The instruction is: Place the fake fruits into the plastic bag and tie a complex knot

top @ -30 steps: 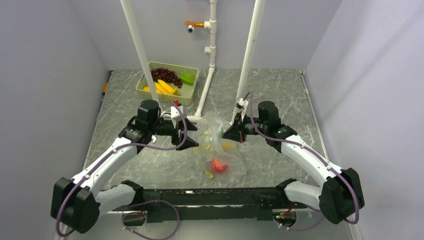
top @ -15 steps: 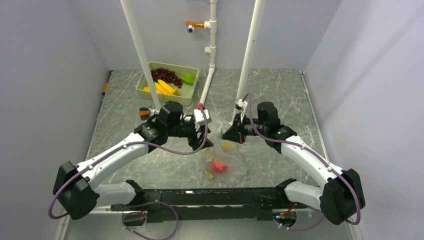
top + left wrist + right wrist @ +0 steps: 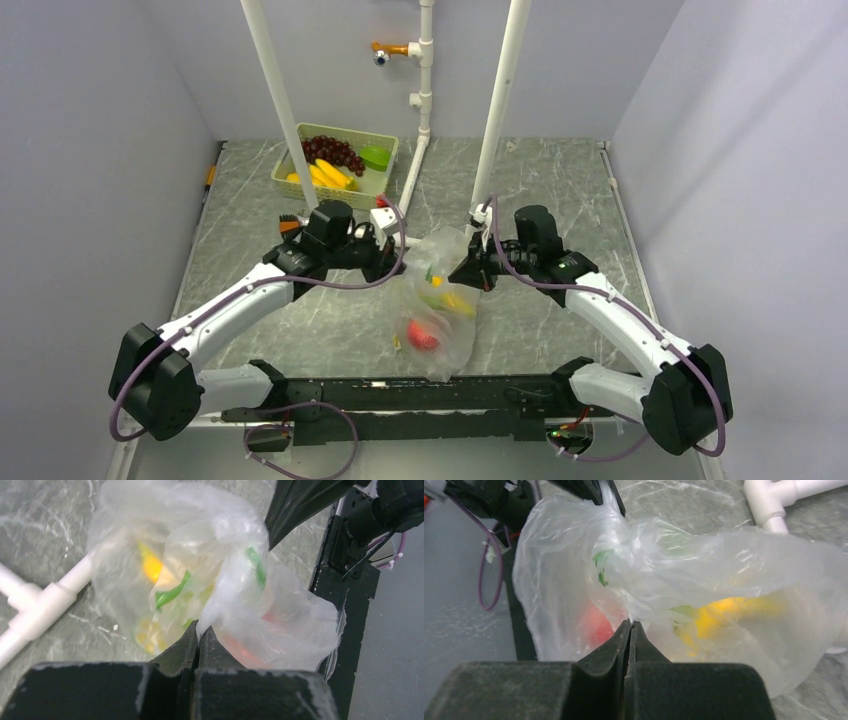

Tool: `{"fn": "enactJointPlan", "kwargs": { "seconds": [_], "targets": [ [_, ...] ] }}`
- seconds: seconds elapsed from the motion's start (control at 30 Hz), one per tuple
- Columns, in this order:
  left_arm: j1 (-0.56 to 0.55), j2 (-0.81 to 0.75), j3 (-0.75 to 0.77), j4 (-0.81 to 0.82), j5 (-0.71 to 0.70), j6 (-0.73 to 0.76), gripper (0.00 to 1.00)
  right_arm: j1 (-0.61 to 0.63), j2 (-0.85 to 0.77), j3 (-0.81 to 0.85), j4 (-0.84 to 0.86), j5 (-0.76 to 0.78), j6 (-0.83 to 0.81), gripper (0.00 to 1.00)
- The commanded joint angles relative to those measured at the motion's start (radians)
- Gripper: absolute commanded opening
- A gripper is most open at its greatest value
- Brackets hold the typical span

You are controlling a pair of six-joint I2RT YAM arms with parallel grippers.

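1. A clear plastic bag [image 3: 435, 300] printed with small coloured motifs hangs stretched between two robot grippers, which grip its top edge from opposite sides.
2. The left gripper [image 3: 392, 262] is at the bag's upper left, its jaws pressed together on a fold of film.
3. The right gripper [image 3: 462, 272] is at the bag's upper right, its jaws likewise clamped on a thin pinch of film.
4. A red fruit [image 3: 422, 335] sits low in the bag, with a yellow fruit [image 3: 457, 303] higher up towards the right.
5. Beyond the bag, to its left and well apart, a pale green basket [image 3: 350, 129] holds grapes, bananas and a green fruit.
6. No knot is formed yet.
7. Risk: both pinches look shallow, so the slick film may slip free as the arms gather or twist it.
8. Risk: if one side drops, the mouth may tip and spill fruit.
9. Risk: hard pulling may tear the film.
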Motion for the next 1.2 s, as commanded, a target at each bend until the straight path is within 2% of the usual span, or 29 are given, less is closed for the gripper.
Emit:
{"fn": "enactJointPlan", "kwargs": {
  "seconds": [0.0,0.37,0.43,0.53,0.6,0.67,0.73,0.8,0.87,0.97,1.07,1.17],
  "targets": [
    [0.087,-0.053,-0.036,-0.004,-0.029,-0.021,0.00,-0.046,-0.040,0.057,-0.157,0.053,-0.153,0.00],
    [0.217,-0.051,-0.117,-0.055,-0.141,-0.004,0.00,-0.193,-0.082,0.106,-0.509,0.109,-0.531,0.00],
    [0.223,-0.042,-0.133,-0.064,-0.118,0.027,0.00,-0.234,-0.079,0.140,-0.540,0.055,-0.538,0.00],
    [0.217,-0.052,-0.155,-0.035,-0.055,0.042,0.00,-0.243,-0.049,0.215,-0.544,-0.037,-0.458,0.00],
    [0.207,-0.054,-0.157,-0.034,-0.068,0.053,0.00,-0.245,-0.042,0.256,-0.491,-0.072,-0.368,0.00],
    [0.212,-0.054,-0.158,-0.054,-0.104,0.064,0.00,-0.244,-0.032,0.286,-0.508,-0.063,-0.331,0.00],
    [0.241,-0.062,-0.165,-0.057,-0.093,0.068,0.00,-0.257,-0.021,0.302,-0.609,-0.036,-0.430,0.00],
    [0.242,-0.074,-0.171,-0.048,-0.035,0.075,0.00,-0.262,-0.030,0.284,-0.642,-0.044,-0.486,0.00],
    [0.236,-0.082,-0.181,-0.020,0.029,0.055,0.00,-0.249,-0.038,0.277,-0.591,-0.086,-0.433,0.00],
    [0.196,-0.081,-0.173,-0.010,0.037,0.056,0.00,-0.130,-0.012,0.286,-0.460,-0.023,-0.279,0.13],
    [0.187,-0.079,-0.170,-0.006,0.044,0.042,0.00,-0.014,0.012,0.266,-0.343,0.044,-0.191,0.25],
    [0.185,-0.077,-0.165,-0.015,0.040,0.044,0.00,0.021,0.031,0.234,-0.273,0.070,-0.160,0.32]
  ]
}}
